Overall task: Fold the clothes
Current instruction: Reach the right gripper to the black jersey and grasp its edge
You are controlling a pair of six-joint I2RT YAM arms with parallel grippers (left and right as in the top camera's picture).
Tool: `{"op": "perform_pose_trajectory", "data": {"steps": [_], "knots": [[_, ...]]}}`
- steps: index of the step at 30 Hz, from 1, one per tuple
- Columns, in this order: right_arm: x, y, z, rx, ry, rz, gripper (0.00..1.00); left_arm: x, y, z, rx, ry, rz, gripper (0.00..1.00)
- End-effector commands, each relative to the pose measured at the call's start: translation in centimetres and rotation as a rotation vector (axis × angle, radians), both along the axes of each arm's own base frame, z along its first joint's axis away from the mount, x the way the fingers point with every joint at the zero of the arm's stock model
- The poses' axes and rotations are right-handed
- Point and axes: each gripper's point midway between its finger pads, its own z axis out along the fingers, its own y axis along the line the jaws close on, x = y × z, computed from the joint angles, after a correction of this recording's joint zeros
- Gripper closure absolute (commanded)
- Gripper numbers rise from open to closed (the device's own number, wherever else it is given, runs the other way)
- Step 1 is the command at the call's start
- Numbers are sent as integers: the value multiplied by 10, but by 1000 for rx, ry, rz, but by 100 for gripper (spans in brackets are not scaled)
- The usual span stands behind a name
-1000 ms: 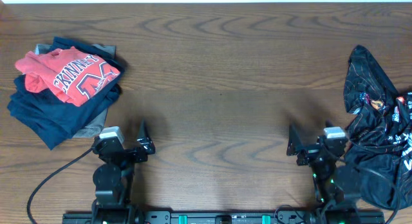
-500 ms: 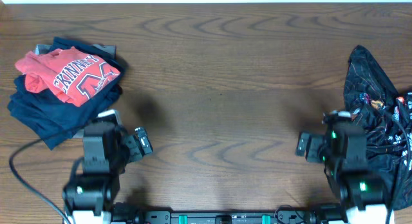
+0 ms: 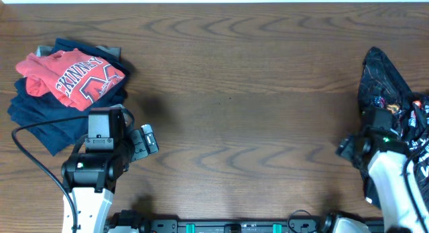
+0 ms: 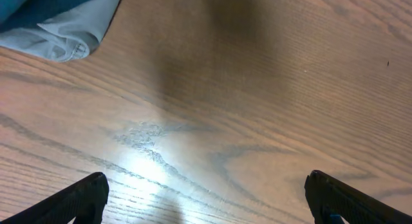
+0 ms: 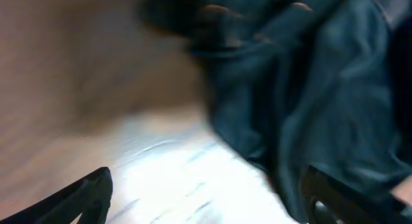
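The black shiny garment (image 3: 385,86) with thin orange-and-white lines lies crumpled at the table's right edge. In the right wrist view it fills the upper right as dark, blurred cloth (image 5: 302,89). My right gripper (image 5: 206,198) is open, with bare wood between its fingers and its right finger at the cloth's edge. From overhead the right arm (image 3: 375,142) sits over the garment's left side. My left gripper (image 4: 206,198) is open and empty over bare wood; from overhead it is at the left front (image 3: 144,140).
A pile at the left holds a red shirt with white lettering (image 3: 70,75) on folded navy garments (image 3: 47,122). A grey cloth corner (image 4: 64,37) of that pile shows in the left wrist view. A black cable (image 3: 33,166) runs along the left front.
My right arm has swung right, from bare wood onto the black garment's left edge. My left arm has turned its gripper almost in place. My left gripper stays open; the right has begun to close.
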Motion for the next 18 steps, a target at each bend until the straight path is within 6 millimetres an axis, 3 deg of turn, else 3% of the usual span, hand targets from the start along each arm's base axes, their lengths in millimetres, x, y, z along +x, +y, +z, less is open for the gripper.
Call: {"op": "perform_pose_trajectory", "data": {"steps": [1, 7, 10, 11, 14, 15, 18], "knots": [[-16, -26, -7, -65, 61, -126, 15, 2, 0, 6, -7, -15, 2, 2], [-33, -43, -28, -66, 114, -261, 22, 5, -1, 8, -7, -25, 2, 2], [-36, -48, -34, -61, 123, -291, 33, 4, -1, 7, -7, -24, 2, 2], [-37, -48, -35, -56, 130, -296, 44, 4, -1, 7, -7, -24, 2, 2], [-37, -41, -39, -13, 129, -293, 94, 6, -1, 8, -8, -29, 2, 2], [-33, -36, -42, 26, 118, -283, 99, 6, -1, 8, -8, -32, 2, 2], [-11, 1, -52, 261, 51, -139, 99, 8, -1, 9, -8, -39, 2, 2]]}}
